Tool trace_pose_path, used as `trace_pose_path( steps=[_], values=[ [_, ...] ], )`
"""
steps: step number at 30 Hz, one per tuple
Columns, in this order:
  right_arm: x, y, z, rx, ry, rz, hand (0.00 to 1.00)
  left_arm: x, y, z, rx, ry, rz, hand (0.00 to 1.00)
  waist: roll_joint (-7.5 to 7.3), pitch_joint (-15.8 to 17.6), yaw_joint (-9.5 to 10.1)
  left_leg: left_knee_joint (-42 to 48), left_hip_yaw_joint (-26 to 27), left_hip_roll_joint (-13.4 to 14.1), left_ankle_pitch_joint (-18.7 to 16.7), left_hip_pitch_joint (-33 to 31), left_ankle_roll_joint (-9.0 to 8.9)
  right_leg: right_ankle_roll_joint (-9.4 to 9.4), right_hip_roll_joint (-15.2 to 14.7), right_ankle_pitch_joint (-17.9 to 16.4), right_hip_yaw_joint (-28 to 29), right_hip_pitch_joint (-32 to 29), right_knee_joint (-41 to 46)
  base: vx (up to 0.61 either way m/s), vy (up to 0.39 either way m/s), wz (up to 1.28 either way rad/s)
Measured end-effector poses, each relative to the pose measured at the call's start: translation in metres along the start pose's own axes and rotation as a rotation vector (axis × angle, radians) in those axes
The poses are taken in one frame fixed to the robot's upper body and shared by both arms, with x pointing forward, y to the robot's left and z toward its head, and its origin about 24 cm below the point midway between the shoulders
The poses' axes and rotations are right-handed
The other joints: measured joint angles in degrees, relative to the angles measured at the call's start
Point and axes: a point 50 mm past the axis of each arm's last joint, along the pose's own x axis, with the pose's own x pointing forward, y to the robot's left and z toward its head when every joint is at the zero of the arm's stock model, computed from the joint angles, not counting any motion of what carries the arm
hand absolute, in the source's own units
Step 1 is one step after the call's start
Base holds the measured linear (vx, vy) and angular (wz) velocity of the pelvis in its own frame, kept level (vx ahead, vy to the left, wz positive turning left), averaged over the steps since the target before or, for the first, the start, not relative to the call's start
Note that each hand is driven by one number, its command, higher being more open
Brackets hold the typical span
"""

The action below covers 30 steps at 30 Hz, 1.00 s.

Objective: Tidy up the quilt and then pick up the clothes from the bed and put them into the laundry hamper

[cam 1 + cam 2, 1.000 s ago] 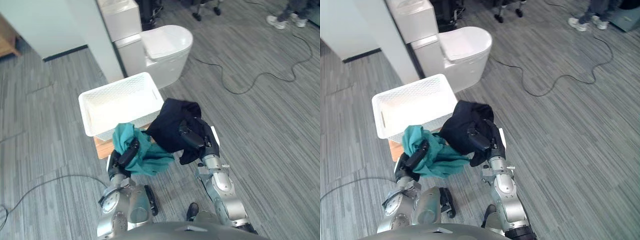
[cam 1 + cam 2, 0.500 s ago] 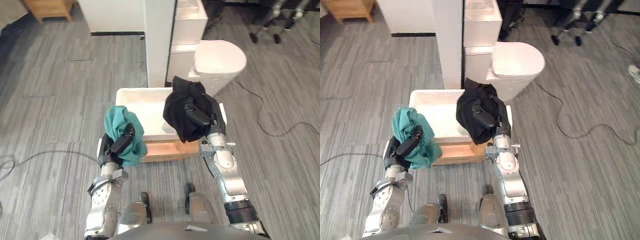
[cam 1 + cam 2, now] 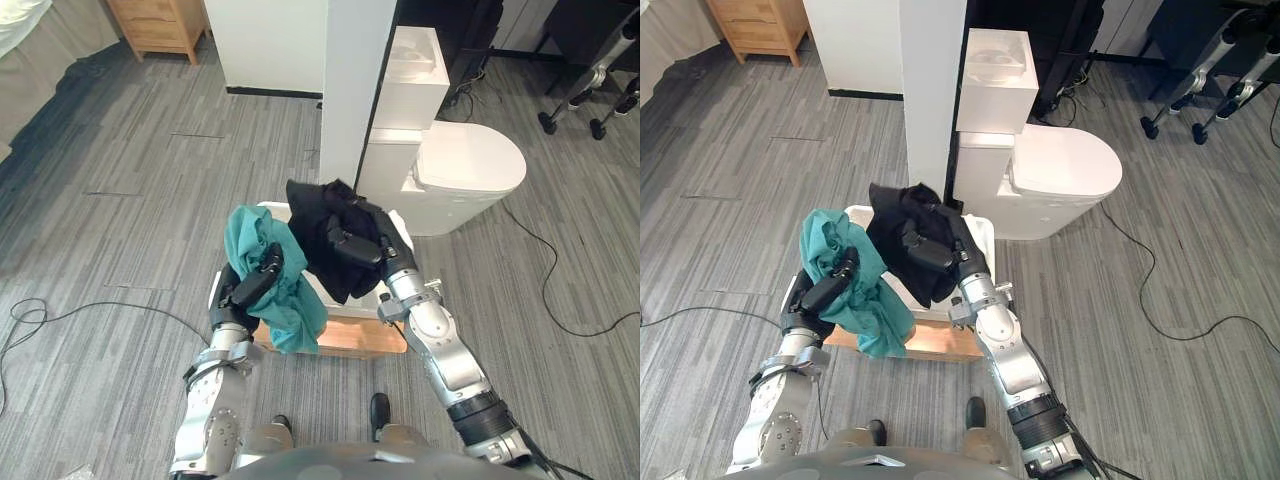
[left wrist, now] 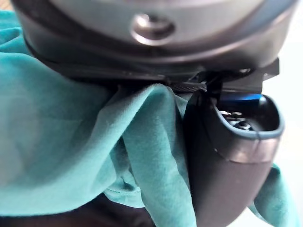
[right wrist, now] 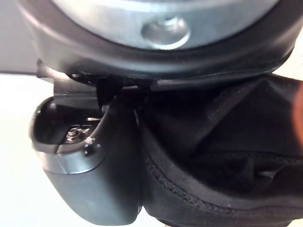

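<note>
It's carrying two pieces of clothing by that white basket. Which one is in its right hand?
The black cloth garment, bunched in the right hand. The other, a teal cloth garment, hangs from the left hand.

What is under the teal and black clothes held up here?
A white hamper on a wooden stand, rim showing past the teal cloth and black cloth. Its inside is mostly covered.

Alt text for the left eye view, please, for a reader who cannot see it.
Seen from above, the left robot hand grips a teal garment and the right robot hand grips a black garment, both hiding most of a white laundry hamper on a low wooden stand. A white toilet stands beyond it on grey plank floor.
</note>
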Motion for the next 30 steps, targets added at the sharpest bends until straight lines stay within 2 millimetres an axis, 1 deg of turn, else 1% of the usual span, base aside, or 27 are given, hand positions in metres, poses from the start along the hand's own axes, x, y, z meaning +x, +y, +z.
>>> trace_pose_path(
  steps=[1, 3, 4, 5, 6, 7, 8, 9, 10, 11, 12, 13, 14, 16, 17, 18, 19, 20, 22, 23, 25, 26, 27, 28, 29, 30],
  values=[
    [0.001, -0.001, -0.008, -0.053, 0.035, 0.026, 0.00, 0.001, 0.002, 0.003, -0.009, -0.004, -0.014, 0.00, 0.15, -0.27, 0.03, -0.38, -0.76, -0.26, 0.24, 0.04, 0.06, 0.00, -0.25, 0.02, -0.93, 0.32, -0.02, 0.00, 0.028, 0.29],
    [0.003, -0.003, -0.020, -0.142, 0.092, 0.062, 0.00, 0.002, -0.001, 0.006, -0.037, -0.013, -0.051, 0.00, 0.27, -0.78, 0.25, -1.59, -1.73, -0.53, 1.15, -0.01, 0.11, -0.12, -0.48, 0.44, -1.76, 0.32, -0.04, 0.00, 0.018, 0.28],
    [0.004, -0.004, -0.023, -0.166, 0.106, 0.064, 1.00, 0.002, -0.003, 0.008, -0.042, -0.015, -0.068, 0.00, 0.27, -0.77, 0.51, -1.59, -1.90, -0.55, 1.40, -0.18, -0.12, -0.38, -0.52, 0.66, -1.94, 0.31, -0.14, -0.02, 0.009, 0.18],
    [0.005, -0.009, -0.030, -0.192, 0.143, 0.061, 1.00, 0.005, -0.006, 0.010, -0.054, -0.018, -0.100, 0.00, 0.28, -0.77, 1.31, -1.59, -2.09, -0.57, 1.92, -0.57, -0.36, -0.77, -0.54, 1.25, -2.51, 0.35, -0.53, -0.05, 0.002, 0.22],
    [0.009, -0.012, -0.035, -0.243, 0.170, 0.065, 1.00, 0.008, -0.012, 0.011, -0.075, -0.016, -0.141, 0.00, 0.29, -0.77, 1.59, -1.60, -2.48, -0.62, 2.22, -1.23, -0.43, -0.87, -0.61, 1.53, -2.74, 0.33, -0.89, -0.05, 0.000, 0.26],
    [0.011, -0.013, -0.037, -0.267, 0.183, 0.068, 1.00, 0.010, -0.013, 0.012, -0.082, -0.016, -0.156, 0.00, 0.30, -0.77, 1.58, -1.61, -2.78, -0.63, 2.32, -1.55, -0.42, -0.84, -0.66, 1.60, -3.00, 0.31, -1.01, -0.08, -0.014, 0.35],
    [0.016, -0.017, -0.042, -0.311, 0.213, 0.069, 1.00, 0.013, -0.019, 0.013, -0.085, -0.016, -0.191, 0.00, 0.31, -0.76, 1.84, -1.65, -3.44, -0.67, 2.80, -2.36, -0.55, -1.25, -0.68, 1.95, -3.99, 0.27, -1.50, -0.06, -0.018, 0.25],
    [0.017, -0.017, -0.042, -0.320, 0.215, 0.070, 1.00, 0.013, -0.020, 0.013, -0.087, -0.015, -0.195, 0.00, 0.32, -0.75, 1.90, -1.67, -3.52, -0.67, 2.89, -2.45, -0.62, -1.30, -0.67, 2.02, -4.08, 0.26, -1.59, -0.09, -0.033, 0.22],
    [0.022, -0.015, -0.044, -0.347, 0.232, 0.079, 1.00, 0.016, -0.024, 0.012, -0.112, -0.009, -0.216, 0.00, 0.36, -0.72, 2.39, -1.72, -3.72, -0.66, 3.27, -3.07, -0.88, -1.40, -0.66, 2.14, -4.34, -0.06, -1.83, -0.09, -0.038, 0.09],
    [0.029, -0.017, -0.045, -0.388, 0.248, 0.080, 1.00, 0.025, -0.028, 0.012, -0.100, -0.006, -0.237, 0.00, 0.45, -0.66, 2.94, -1.74, -3.81, -0.65, 3.82, -3.80, -1.01, -1.55, -0.64, 2.25, -4.45, -0.71, -1.82, -0.13, -0.050, 0.11],
    [0.036, -0.018, -0.044, -0.423, 0.258, 0.079, 1.00, 0.034, -0.031, 0.012, -0.094, -0.008, -0.246, 0.00, 0.48, -0.57, 2.90, -1.83, -3.88, -0.65, 4.36, -4.47, -1.18, -1.66, -0.64, 2.34, -4.59, -1.24, -1.82, -0.12, -0.047, 0.09],
    [0.047, -0.016, -0.039, -0.449, 0.259, 0.074, 1.00, 0.048, -0.035, 0.016, -0.078, -0.020, -0.245, 0.00, 0.52, -0.47, 2.89, -2.12, -4.01, -0.57, 4.96, -5.26, -1.24, -1.73, -0.56, 2.39, -4.75, -2.01, -1.90, -0.11, -0.042, 0.08],
    [0.051, -0.015, -0.036, -0.456, 0.255, 0.069, 1.00, 0.056, -0.037, 0.019, -0.071, -0.030, -0.237, 0.00, 0.56, -0.19, 2.88, -2.52, -4.08, -0.54, 5.42, -5.25, -1.22, -1.76, -0.53, 2.41, -4.78, -2.13, -1.94, -0.12, -0.048, 0.05],
    [0.064, -0.012, -0.021, -0.489, 0.201, 0.055, 1.00, 0.074, -0.038, 0.035, -0.065, -0.091, -0.173, 0.00, 0.68, 0.18, 2.37, -3.77, -4.11, -0.25, 6.53, -5.41, -1.24, -1.86, -0.17, 2.48, -4.60, -2.91, -1.94, -0.16, -0.069, -0.02],
    [0.067, -0.012, -0.017, -0.492, 0.189, 0.050, 1.00, 0.077, -0.036, 0.040, -0.066, -0.110, -0.156, 0.00, 0.69, 0.27, 2.07, -3.77, -4.12, -0.19, 6.61, -5.54, -1.18, -1.86, -0.12, 2.48, -4.50, -2.98, -2.00, -0.16, -0.066, -0.03],
    [0.071, -0.013, -0.010, -0.499, 0.169, 0.037, 1.00, 0.081, -0.033, 0.051, -0.063, -0.157, -0.106, 0.00, 0.61, 0.41, 1.31, -3.77, -4.11, -0.10, 6.87, -5.71, -1.16, -1.87, -0.04, 2.47, -4.28, -3.11, -2.03, -0.13, -0.045, -0.02],
    [0.073, -0.015, -0.004, -0.498, 0.153, 0.019, 1.00, 0.083, -0.029, 0.060, -0.051, -0.207, -0.067, 0.00, 0.50, 0.47, 0.94, -3.77, -3.89, -0.01, 6.97, -5.81, -1.19, -1.90, 0.04, 2.45, -3.88, -3.27, -2.04, -0.16, -0.053, -0.05],
    [0.074, -0.017, 0.000, -0.495, 0.143, 0.007, 1.00, 0.084, -0.027, 0.065, -0.050, -0.231, -0.049, 0.00, 0.42, 0.52, 0.87, -3.78, -3.66, 0.06, 6.97, -5.86, -1.20, -1.93, 0.11, 2.43, -3.67, -3.34, -2.08, -0.13, -0.044, -0.10],
    [0.077, -0.024, 0.016, -0.481, 0.089, -0.043, 1.00, 0.083, -0.017, 0.080, -0.027, -0.312, 0.015, 0.00, -0.24, 0.90, 0.35, -4.38, -2.87, 0.20, 7.03, -5.77, -1.57, -2.30, 0.31, 2.19, -2.61, -3.39, -2.77, -0.12, -0.048, -0.12],
    [0.077, -0.025, 0.022, -0.473, 0.066, -0.057, 1.00, 0.082, -0.014, 0.083, -0.021, -0.327, 0.030, 0.00, -0.47, 1.06, 0.31, -4.64, -2.59, 0.31, 7.19, -5.60, -1.79, -2.39, 0.44, 2.14, -2.33, -3.43, -2.93, -0.10, -0.068, -0.12],
    [0.077, -0.033, 0.046, -0.445, -0.034, -0.114, 1.00, 0.079, -0.002, 0.091, 0.020, -0.359, 0.088, 0.00, -0.78, 1.26, -0.14, -4.93, -1.98, 1.26, 7.64, -5.12, -2.24, -2.96, 1.43, 2.20, -1.92, -3.51, -2.92, -0.06, -0.086, -0.14],
    [0.076, -0.035, 0.053, -0.438, -0.062, -0.131, 1.00, 0.078, 0.000, 0.092, 0.023, -0.365, 0.100, 0.00, -0.89, 1.32, -0.18, -4.99, -1.72, 1.55, 7.78, -4.95, -2.22, -3.09, 1.77, 2.20, -1.53, -3.51, -2.92, -0.03, -0.085, -0.20],
    [0.074, -0.041, 0.066, -0.427, -0.116, -0.174, 1.00, 0.076, 0.003, 0.095, 0.067, -0.376, 0.123, 0.00, -1.06, 1.41, -0.28, -5.11, -1.39, 1.91, 7.84, -4.67, -2.36, -3.27, 2.09, 2.20, -1.32, -3.50, -2.92, -0.01, -0.070, -0.16],
    [0.070, -0.047, 0.075, -0.420, -0.154, -0.208, 1.00, 0.075, 0.004, 0.096, 0.092, -0.381, 0.131, 0.00, -1.10, 1.43, -0.42, -5.28, -1.19, 2.09, 7.85, -4.49, -2.39, -3.31, 2.21, 2.21, -1.46, -3.49, -2.92, 0.00, -0.064, -0.15],
    [0.063, -0.056, 0.082, -0.421, -0.191, -0.251, 1.00, 0.070, 0.003, 0.097, 0.121, -0.389, 0.131, 0.00, -1.14, 1.42, -0.53, -5.72, -0.91, 2.16, 7.89, -4.03, -2.44, -3.31, 2.29, 2.23, -1.32, -3.36, -2.92, 0.02, -0.033, -0.09],
    [0.059, -0.060, 0.085, -0.423, -0.204, -0.270, 1.00, 0.067, 0.003, 0.098, 0.140, -0.395, 0.130, 0.00, -1.18, 1.39, -0.74, -5.74, -0.76, 2.16, 7.85, -3.94, -2.46, -3.31, 2.30, 2.23, -1.23, -3.32, -2.92, 0.03, -0.011, -0.10]
  ],
)
